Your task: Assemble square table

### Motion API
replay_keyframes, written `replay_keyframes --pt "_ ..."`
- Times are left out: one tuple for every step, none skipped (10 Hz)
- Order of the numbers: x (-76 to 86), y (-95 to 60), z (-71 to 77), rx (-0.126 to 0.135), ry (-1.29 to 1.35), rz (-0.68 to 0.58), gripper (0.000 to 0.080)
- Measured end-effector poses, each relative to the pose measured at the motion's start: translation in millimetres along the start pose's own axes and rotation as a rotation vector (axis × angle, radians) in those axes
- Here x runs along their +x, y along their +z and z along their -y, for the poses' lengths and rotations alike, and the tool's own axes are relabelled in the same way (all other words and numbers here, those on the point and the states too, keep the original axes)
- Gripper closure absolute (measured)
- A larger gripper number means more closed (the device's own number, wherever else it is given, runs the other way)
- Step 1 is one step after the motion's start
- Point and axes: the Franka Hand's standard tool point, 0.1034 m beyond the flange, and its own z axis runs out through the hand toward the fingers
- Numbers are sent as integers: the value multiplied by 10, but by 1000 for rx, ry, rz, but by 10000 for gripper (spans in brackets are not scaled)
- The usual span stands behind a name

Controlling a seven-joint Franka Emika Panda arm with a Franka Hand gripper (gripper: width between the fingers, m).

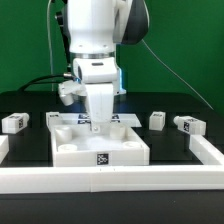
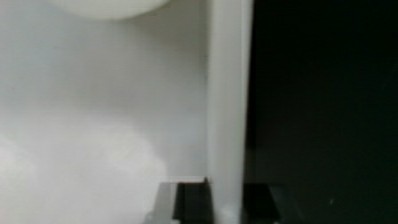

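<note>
Nearest the camera, a long white plastic border rail (image 1: 110, 182) runs across the front of the black tabletop (image 1: 28, 142) and turns back along the exterior view's right. Just behind it lies the square table's main part, a large white square plastic slab with a raised rim (image 1: 100, 150). It rests flat at the middle of the tabletop, with one black-and-white tag facing the near side. The white Franka arm (image 1: 98, 40) reaches straight down over the far half of the slab. Its jaws are nearly shut, gripping the slab's thin rim. Their tips are down at the slab's far rim. The wrist view gives only blurred white beside black, too close to add anything. Farther back, the four small white tagged legs lie loose on the tabletop in a rough row. One leg (image 1: 14, 122) is far out on the exterior view's left, and a second leg (image 1: 54, 118) sits just beside the slab's far left corner. A third leg (image 1: 157, 120) and a fourth leg (image 1: 188, 124) lie near each other on the exterior view's right. As I read it, the assembly has hardly begun. The slab seems to be in place against the rail, but no leg stands in it. All four legs are left to be picked up, set into the corners and turned home.
</note>
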Motion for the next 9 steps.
replay_keyframes --pt "128 -6 -57 -3 20 -3 742" --pt "245 1 -113 -6 24 -7 742" --pt "357 18 -175 -10 27 -11 742" --pt "452 22 -242 -20 37 -15 742" --pt "554 22 -323 -28 31 -19 742" --pt "636 19 -417 -38 16 -24 742" --pt "695 17 -477 -42 20 -25 742" --pt "756 16 -543 -47 31 -27 742" --pt "796 13 -604 -50 27 -28 742"
